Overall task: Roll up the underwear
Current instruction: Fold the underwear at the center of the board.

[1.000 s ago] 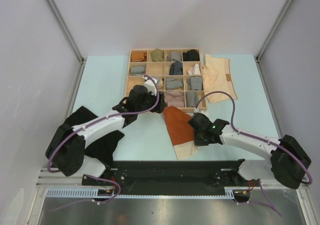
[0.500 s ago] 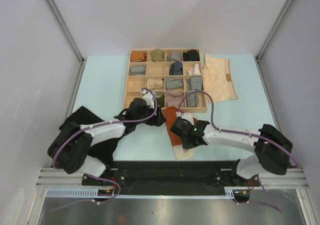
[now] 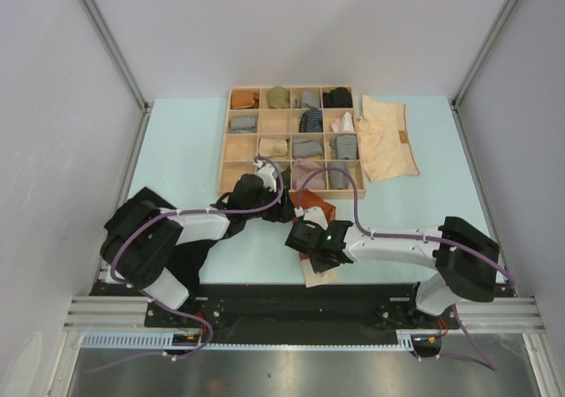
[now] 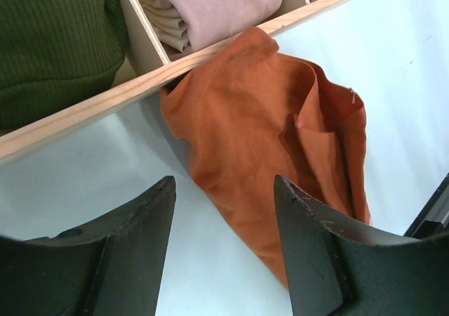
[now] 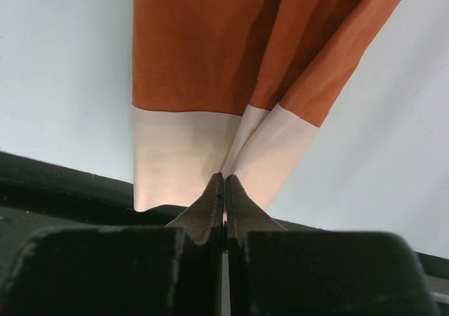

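The rust-orange underwear (image 4: pixel 270 130) is seen lying on the pale blue table (image 4: pixel 393 42). Its far end is bunched against the near wall of the wooden tray (image 4: pixel 77 116), and its cream waistband (image 5: pixel 175 154) is turned toward the table's near edge. Its long axis is thus run from the tray toward the arm bases, slightly slanted.

The left gripper (image 4: pixel 224 189) is held at the tray end with its fingers spread wide and nothing between them. The cloth lies just ahead and to the right of the gap. The right gripper (image 5: pixel 224 181) is found at the opposite end with its fingers pressed fully together. The pleats of the waistband are drawn in to the fingertips, so a pinch of that band is judged to be held (the contact itself is hidden by the tips).

The coming roll is judged to depend on this layout: one claw at each end of the long axis, with the right one nearer the end from which rolling could be started.

Compared with a second earlier, the garment is no longer spread long and flat, and less orange is shown. The right arm has been swung left from beside the cloth onto its waistband end. The left claw has been brought nearer, away from the tray's compartments.
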Controlling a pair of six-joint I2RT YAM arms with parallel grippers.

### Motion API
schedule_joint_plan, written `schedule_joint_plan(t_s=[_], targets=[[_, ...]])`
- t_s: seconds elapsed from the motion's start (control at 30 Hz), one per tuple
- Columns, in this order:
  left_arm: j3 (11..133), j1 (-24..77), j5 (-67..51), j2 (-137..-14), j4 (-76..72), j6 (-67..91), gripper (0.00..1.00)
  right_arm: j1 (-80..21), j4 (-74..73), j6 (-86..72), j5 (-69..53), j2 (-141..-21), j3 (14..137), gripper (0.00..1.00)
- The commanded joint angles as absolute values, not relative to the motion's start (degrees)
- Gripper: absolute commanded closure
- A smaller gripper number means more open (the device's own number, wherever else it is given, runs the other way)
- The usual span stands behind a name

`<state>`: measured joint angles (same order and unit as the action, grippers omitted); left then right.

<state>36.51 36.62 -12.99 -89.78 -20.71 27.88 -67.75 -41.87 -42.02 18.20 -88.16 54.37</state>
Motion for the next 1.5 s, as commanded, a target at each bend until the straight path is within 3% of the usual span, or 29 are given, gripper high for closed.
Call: schedule_joint_plan(t_s=[0.0,0.13,0.4,0.53,1.3,1.47], targets=[[37.2,36.9,-14.8,-91.7,-25.7,29.8,0.39,-69.3,-41.4,-43.3,19.7,-88.9,57.2,1.00],[37.2,36.9,-16.0,-94.5,-28.2,30.6,0.51,-69.8,-40.8,-43.7,19.6,-89.6,57.8,1.00],[37.2,36.9,-16.1,-97.6,-30.7,32.0,0.66,-70.3,-39.8,-43.4,19.2,-90.3,58.8,1.00],[37.2,36.9,-15.7,-97.8,-30.3,32.1,0.83,-70.8,-38.6,-43.2,18.5,-90.9,59.6,1.00],[37.1,37.2,-15.0,-99.6,-30.3,32.6,1.00,-75.7,-35.4,-43.2,16.3,-95.8,64.2,1.00],[36.9,37.3,-14.9,-98.4,-30.7,33.0,0.99,-75.2,-37.3,-44.2,17.3,-96.6,63.9,1.00]])
